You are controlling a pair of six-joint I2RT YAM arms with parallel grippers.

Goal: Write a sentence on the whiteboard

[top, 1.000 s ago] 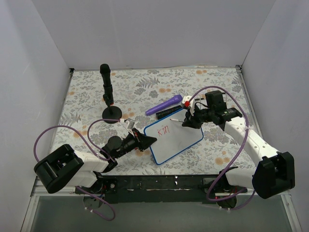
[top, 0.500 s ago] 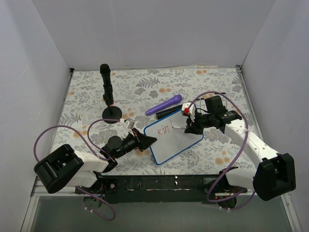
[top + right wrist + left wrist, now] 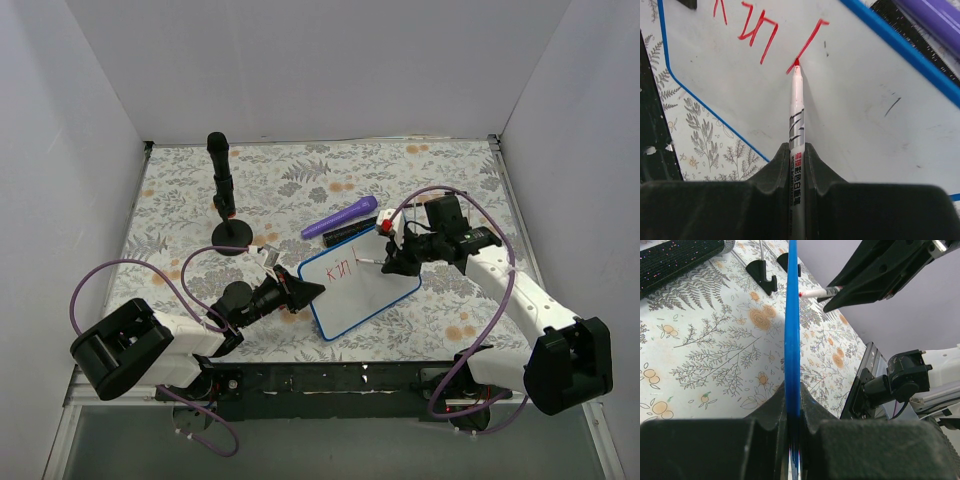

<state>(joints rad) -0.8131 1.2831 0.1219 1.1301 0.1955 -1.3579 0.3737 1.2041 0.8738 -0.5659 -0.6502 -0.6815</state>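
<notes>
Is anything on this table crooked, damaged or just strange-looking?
Only mildly. The whiteboard lies at a slant, one short edge clamped by the left gripper. Its surface carries a few dark stray marks beside the red writing. Nothing looks spilled or broken.

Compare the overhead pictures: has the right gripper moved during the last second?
Yes. The right gripper, shut on the red pen, has shifted toward the table's near edge, away from the purple marker, over the whiteboard.
</notes>
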